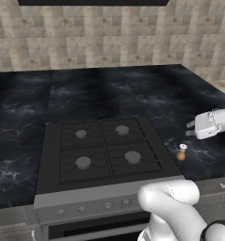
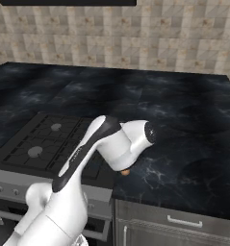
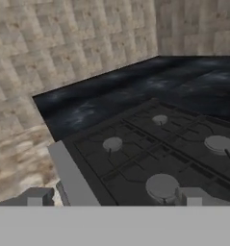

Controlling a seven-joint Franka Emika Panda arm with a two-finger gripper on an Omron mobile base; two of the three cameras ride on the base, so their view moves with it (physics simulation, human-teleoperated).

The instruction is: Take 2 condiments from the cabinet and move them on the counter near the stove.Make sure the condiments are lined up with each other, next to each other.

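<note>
One condiment, a short orange-brown bottle [image 1: 181,152] with a white cap, stands upright on the black marble counter [image 1: 109,94] just right of the stove [image 1: 100,146]. My gripper [image 1: 191,128] hovers a little above and to the right of it, fingers pointing left, open and empty. In the right base view my arm covers the bottle except for an orange sliver [image 2: 125,171] beside the stove [image 2: 44,139]. The hand view looks across the stove [image 3: 159,144] and counter [image 3: 111,101], with the gripper [image 3: 112,198] open wide. The cabinet is out of view.
A beige tiled wall [image 1: 109,37] backs the counter. A dark overhang [image 1: 92,2] runs above the stove. The counter ends at the right [image 1: 222,87]. A grey lower drawer with a silver handle [image 2: 184,222] sits under the counter front.
</note>
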